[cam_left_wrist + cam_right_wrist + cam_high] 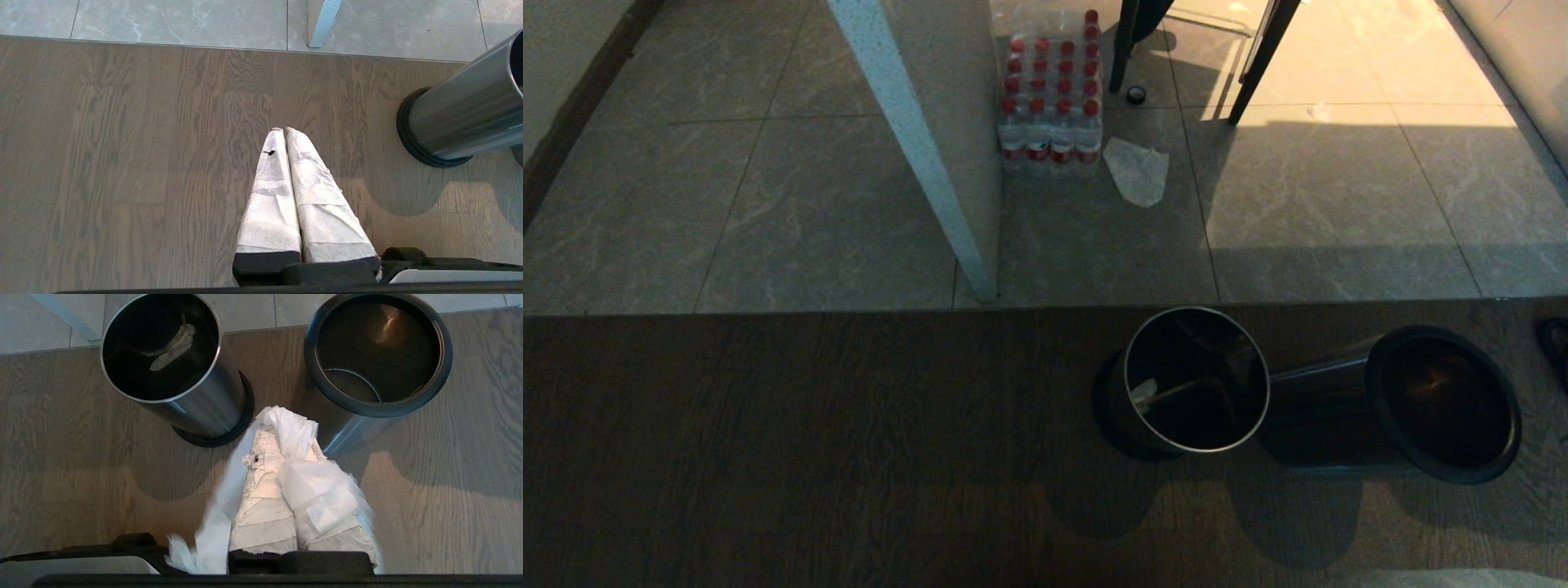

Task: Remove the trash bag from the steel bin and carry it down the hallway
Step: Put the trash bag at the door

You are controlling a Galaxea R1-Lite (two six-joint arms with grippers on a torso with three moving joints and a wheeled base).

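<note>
My right fingers (pixel 280 453) are closed, and the bag (pixel 304 486) seems pinched at their tips: thin, crinkled white film draped over both taped pads, one strip trailing down the side. I see no green print on it. The bin (pixel 376 411), dark shiny metal with a black rim, stands just ahead and looks empty. Beside it, a steel-rimmed bin (pixel 163 401) holds a pale scrap (pixel 171 347). The hallway (pixel 809 204) tiles lie beyond both bins, so I must carry forward. My left fingers (pixel 284 131) are closed on nothing over the wood floor (pixel 122 163).
</note>
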